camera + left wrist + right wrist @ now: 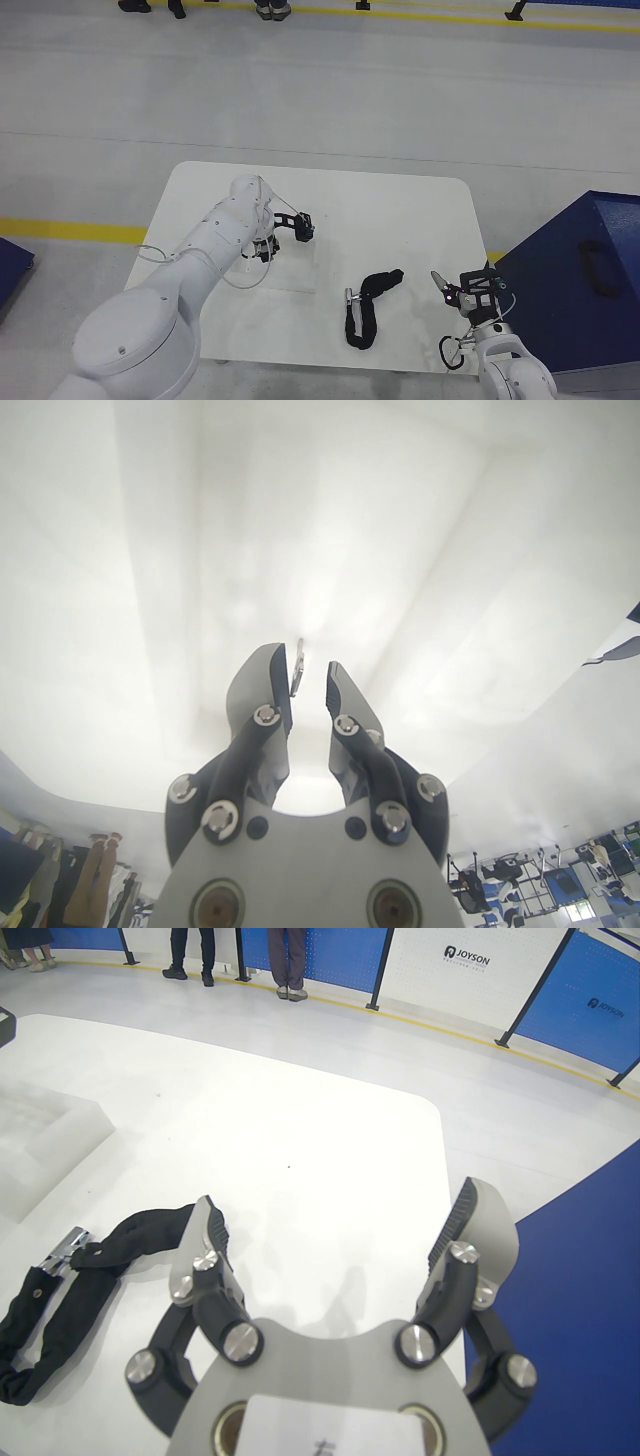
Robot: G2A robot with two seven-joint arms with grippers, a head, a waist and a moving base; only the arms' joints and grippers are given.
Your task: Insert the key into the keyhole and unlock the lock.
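A small metal key (298,670) stands edge-on between my left gripper's (306,674) fingers, resting against one pad with a gap to the other; the gripper is closing. In the top view this gripper (305,228) hovers over the left-middle of the white table (400,205). The lock (363,305) is a black fabric-sleeved chain with a chrome cylinder (67,1248), lying near the table's front middle. My right gripper (340,1223) is open and holds nothing, just right of the lock (75,1278), at the table's front right (455,290).
A white foam tray (45,1128) (285,268) lies on the table under the left arm. A dark blue box (590,290) stands close against the table's right edge beside the right arm. People's legs show far off in front of barriers.
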